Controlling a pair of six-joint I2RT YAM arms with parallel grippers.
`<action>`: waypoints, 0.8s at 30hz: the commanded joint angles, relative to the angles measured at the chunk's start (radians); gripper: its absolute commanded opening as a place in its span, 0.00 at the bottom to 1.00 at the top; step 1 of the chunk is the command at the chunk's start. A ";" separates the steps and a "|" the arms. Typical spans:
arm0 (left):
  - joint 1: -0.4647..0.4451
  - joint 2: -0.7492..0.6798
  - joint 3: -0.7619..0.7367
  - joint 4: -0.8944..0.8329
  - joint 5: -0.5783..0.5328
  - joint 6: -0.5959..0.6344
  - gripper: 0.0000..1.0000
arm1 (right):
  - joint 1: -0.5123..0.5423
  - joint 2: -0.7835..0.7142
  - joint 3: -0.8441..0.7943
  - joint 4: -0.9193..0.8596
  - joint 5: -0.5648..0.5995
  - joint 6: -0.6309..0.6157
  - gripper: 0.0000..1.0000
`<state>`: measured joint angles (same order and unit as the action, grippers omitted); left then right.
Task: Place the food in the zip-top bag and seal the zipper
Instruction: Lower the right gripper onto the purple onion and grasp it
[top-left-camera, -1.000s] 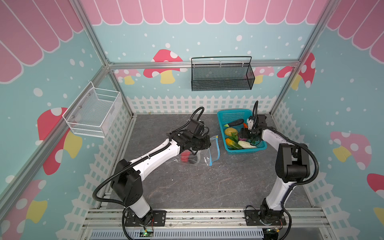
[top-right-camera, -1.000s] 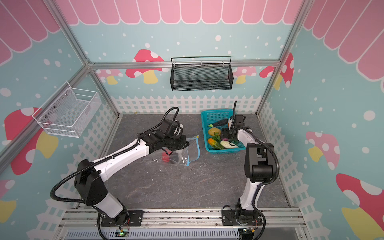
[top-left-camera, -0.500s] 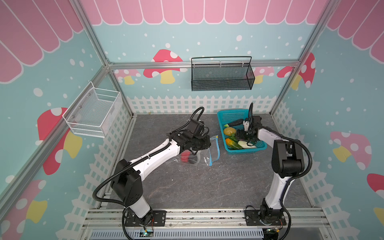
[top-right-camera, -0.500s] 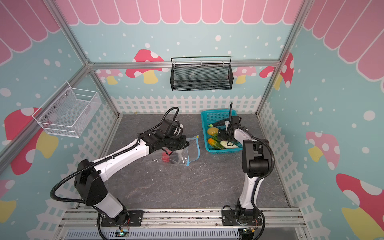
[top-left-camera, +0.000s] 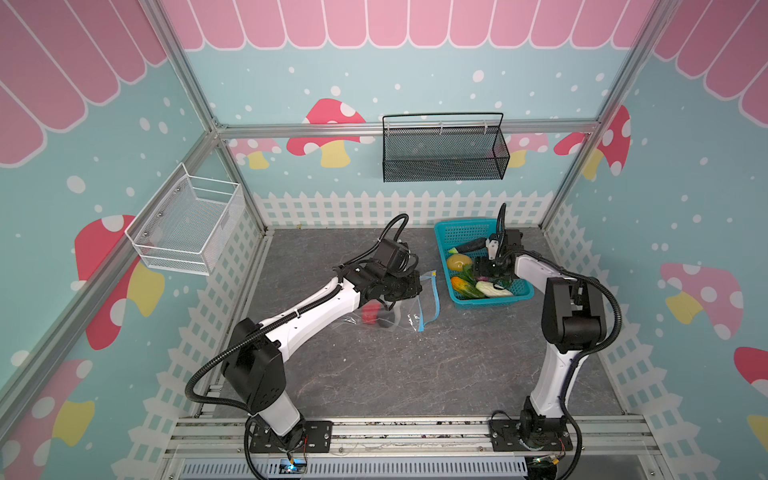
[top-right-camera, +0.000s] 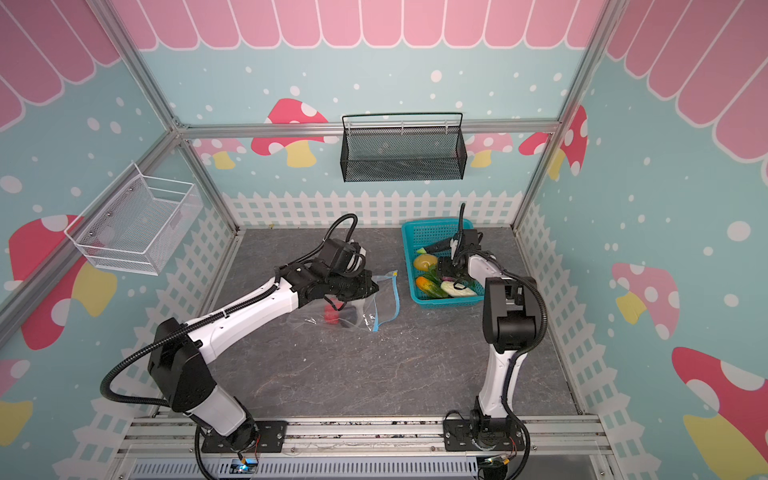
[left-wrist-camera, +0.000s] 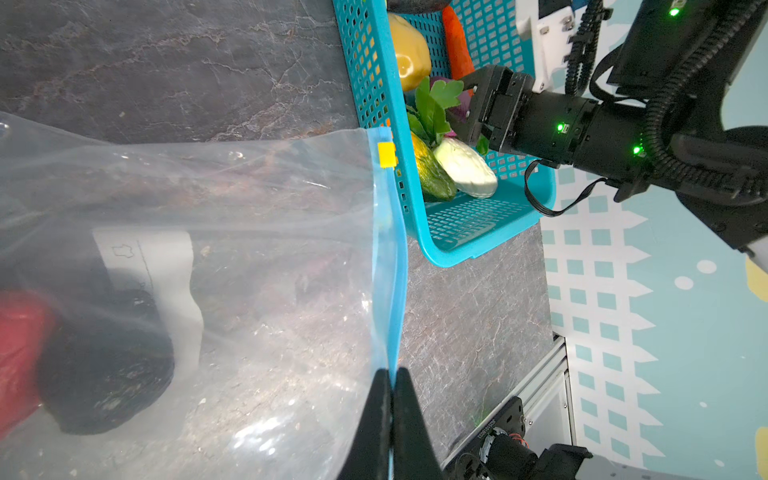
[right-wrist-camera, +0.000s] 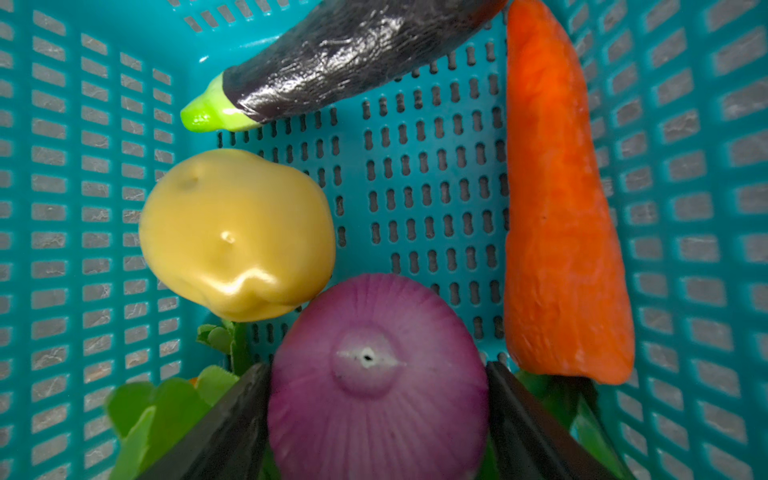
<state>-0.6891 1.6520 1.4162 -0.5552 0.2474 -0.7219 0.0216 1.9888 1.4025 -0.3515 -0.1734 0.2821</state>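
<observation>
Currently left jaws pinched on zipper (left-wrist-camera: 390, 266); right jaws clamped around purple onion (right-wrist-camera: 374, 374).

arms: left arm (top-left-camera: 316, 307), right arm (top-left-camera: 548, 382), white link shells, black joint housings | cables: black ribbed hose (top-left-camera: 208, 374) looped beside each arm, thin black lead (left-wrist-camera: 536, 195) at right wrist | bases: black plates (top-left-camera: 320, 430) screwed to silver rail (top-left-camera: 395, 432) | lights: green LEDs (left-wrist-camera: 561, 126) on right wrist | claws: left claw (left-wrist-camera: 390, 376), right claw (right-wrist-camera: 378, 370), black tapered fingers (left-wrist-camera: 370, 419)

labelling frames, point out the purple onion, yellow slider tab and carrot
purple onion (right-wrist-camera: 376, 374), right wrist view, domed top
yellow slider tab (left-wrist-camera: 387, 155), left wrist view, its face
carrot (right-wrist-camera: 561, 199), right wrist view, mid body
</observation>
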 joint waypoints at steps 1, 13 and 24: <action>0.002 -0.003 0.017 0.020 0.006 0.004 0.00 | 0.006 -0.004 0.020 -0.011 -0.006 -0.004 0.75; 0.003 0.005 0.010 0.019 -0.002 0.004 0.00 | 0.005 -0.065 -0.006 -0.001 0.001 0.006 0.70; 0.001 0.009 0.003 0.024 -0.005 -0.006 0.00 | 0.005 -0.152 -0.061 0.026 -0.013 0.020 0.68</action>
<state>-0.6891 1.6550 1.4158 -0.5549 0.2470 -0.7227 0.0216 1.8866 1.3643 -0.3420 -0.1761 0.2932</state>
